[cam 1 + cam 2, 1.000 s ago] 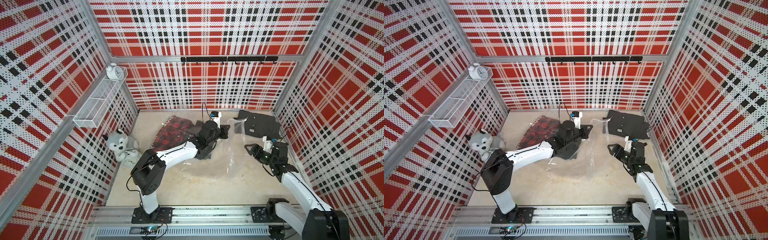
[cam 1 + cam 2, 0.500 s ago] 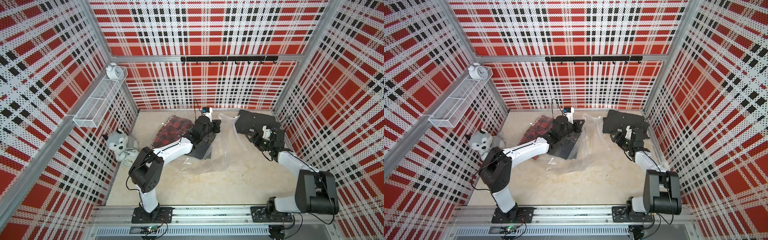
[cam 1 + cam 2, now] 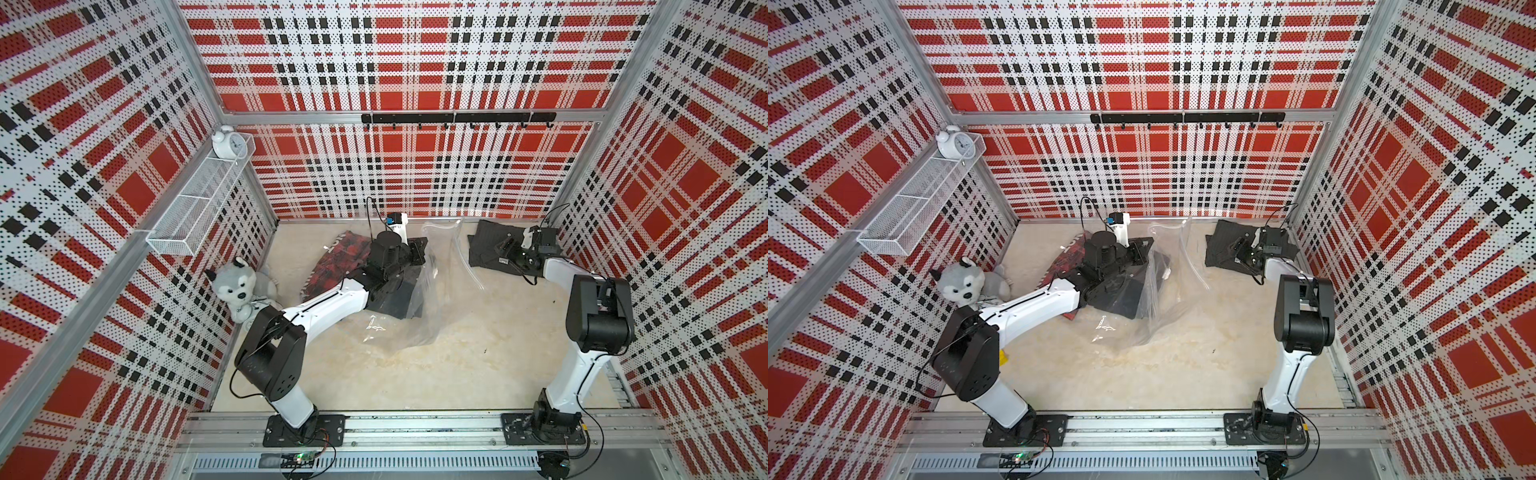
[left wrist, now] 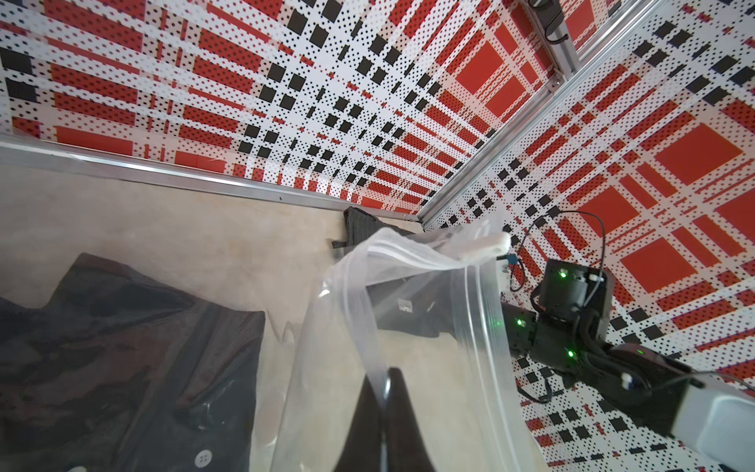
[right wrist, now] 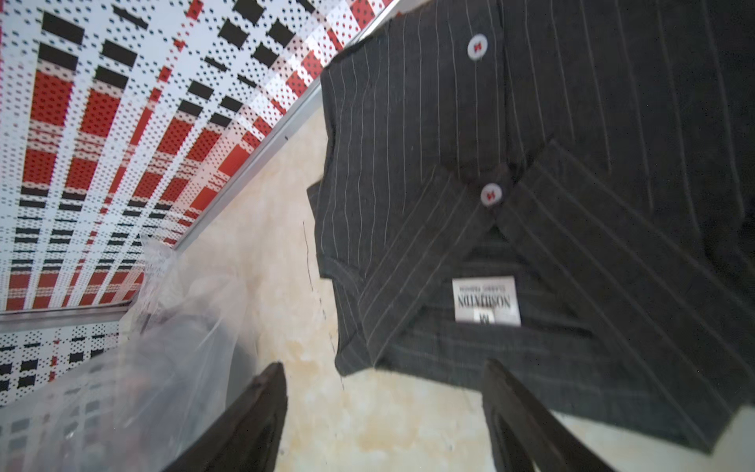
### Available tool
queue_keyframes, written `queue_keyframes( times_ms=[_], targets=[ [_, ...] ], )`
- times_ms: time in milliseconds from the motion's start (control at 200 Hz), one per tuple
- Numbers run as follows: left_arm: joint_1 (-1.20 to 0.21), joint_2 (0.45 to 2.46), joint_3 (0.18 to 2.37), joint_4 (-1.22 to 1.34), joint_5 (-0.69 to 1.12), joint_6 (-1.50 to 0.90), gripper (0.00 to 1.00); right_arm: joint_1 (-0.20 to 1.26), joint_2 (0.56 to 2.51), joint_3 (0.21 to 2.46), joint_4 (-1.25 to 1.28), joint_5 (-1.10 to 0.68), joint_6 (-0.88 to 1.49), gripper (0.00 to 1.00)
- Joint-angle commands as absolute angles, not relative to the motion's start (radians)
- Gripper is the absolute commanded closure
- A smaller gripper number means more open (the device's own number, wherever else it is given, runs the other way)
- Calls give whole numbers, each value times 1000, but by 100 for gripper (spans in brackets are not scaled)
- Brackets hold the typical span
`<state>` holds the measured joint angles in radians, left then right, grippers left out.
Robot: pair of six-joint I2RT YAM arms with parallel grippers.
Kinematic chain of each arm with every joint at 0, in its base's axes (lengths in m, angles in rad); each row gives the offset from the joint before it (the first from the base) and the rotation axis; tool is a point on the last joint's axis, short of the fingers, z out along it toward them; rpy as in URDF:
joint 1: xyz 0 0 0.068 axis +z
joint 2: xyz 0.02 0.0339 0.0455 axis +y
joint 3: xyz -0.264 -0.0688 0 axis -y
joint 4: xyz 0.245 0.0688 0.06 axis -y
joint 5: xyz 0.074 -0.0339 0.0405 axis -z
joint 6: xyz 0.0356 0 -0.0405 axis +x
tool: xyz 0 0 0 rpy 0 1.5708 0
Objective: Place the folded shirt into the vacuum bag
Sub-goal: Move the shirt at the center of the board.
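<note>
The vacuum bag (image 3: 432,299) (image 3: 1158,299) lies crumpled mid-table with its mouth lifted; a black shirt (image 3: 395,295) (image 4: 122,347) shows through the plastic. My left gripper (image 3: 417,253) (image 3: 1138,249) (image 4: 386,380) is shut on the bag's (image 4: 408,306) clear edge. A folded dark pinstriped shirt (image 3: 486,245) (image 3: 1223,245) (image 5: 531,163) with white buttons and a neck label lies at the back right. My right gripper (image 3: 505,249) (image 3: 1239,249) (image 5: 382,367) hovers open over this shirt's near edge, with bare table between its fingers. The bag (image 5: 163,327) sits beside it.
A red plaid garment (image 3: 340,257) (image 3: 1069,253) lies left of the bag, partly under the left arm. A plush husky (image 3: 237,286) sits by the left wall. A wire shelf (image 3: 199,208) holds an alarm clock (image 3: 226,143). A hook rail (image 3: 457,118) hangs on the back wall.
My right arm has swung from the mid-right of the table to the back right, over the pinstriped shirt. The left gripper has drawn the bag's edge slightly left and back.
</note>
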<state>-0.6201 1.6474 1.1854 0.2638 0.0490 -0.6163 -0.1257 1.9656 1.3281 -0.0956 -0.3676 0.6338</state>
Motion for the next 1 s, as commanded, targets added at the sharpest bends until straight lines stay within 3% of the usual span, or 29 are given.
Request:
queue_keyframes(
  times_ms=[0, 165, 281, 501, 736, 877, 997],
  targets=[
    [-615, 1613, 1168, 269, 54, -598, 100, -132, 2062, 1454, -169, -416, 621, 23],
    [-626, 1604, 1169, 261, 47, -599, 100, -134, 2178, 1571, -254, -437, 599, 23],
    [-633, 1607, 1172, 253, 47, -597, 100, -135, 2183, 1532, -301, -435, 566, 23],
    [-662, 1615, 1182, 253, 38, -595, 100, -135, 2031, 1317, -301, -393, 506, 22],
    [-687, 1630, 1190, 253, 31, -594, 100, -135, 1744, 1064, -329, -285, 467, 21],
    [-691, 1637, 1198, 253, 26, -591, 100, -122, 1622, 1016, -317, -298, 467, 20],
    [-684, 1637, 1197, 259, 25, -592, 100, -43, 1653, 1065, -318, -342, 474, 20]
  ],
)
